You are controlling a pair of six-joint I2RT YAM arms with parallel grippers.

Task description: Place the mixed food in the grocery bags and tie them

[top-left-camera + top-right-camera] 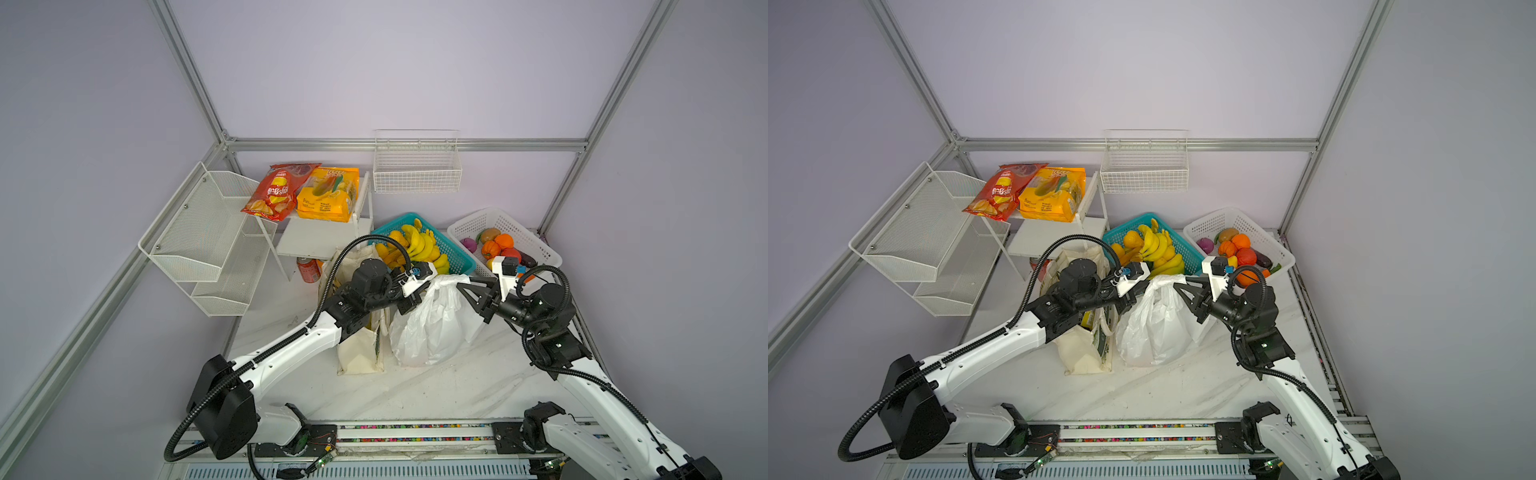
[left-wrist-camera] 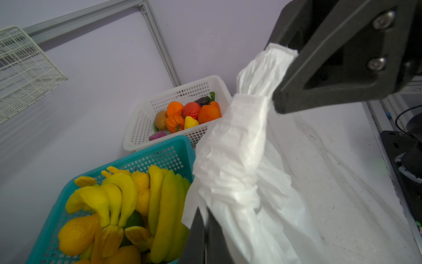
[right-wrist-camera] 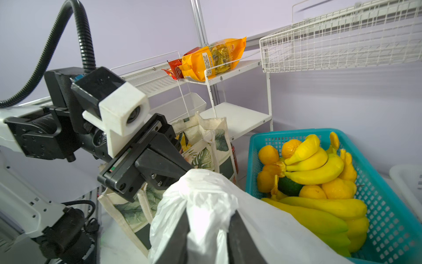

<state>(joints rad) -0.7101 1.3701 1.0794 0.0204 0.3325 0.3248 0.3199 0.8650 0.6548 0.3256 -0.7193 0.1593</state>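
The left gripper (image 3: 186,172) clamps the twisted handle of the white plastic bag (image 1: 432,328); the right gripper (image 1: 461,287) is closing around its other end. The orange-yellow packet (image 3: 212,59) shows "LOT" upside down.

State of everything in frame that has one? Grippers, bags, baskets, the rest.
plastic bag: upright, handles twisted together, pulled taut.
left gripper: shut on a plastic bag handle.
right gripper: closing on a plastic bag handle.
canvas tote: upright, mouth open, untied.
teal basket: full of bananas.
white basket: holds toy produce.
soda can: upright behind the tote.
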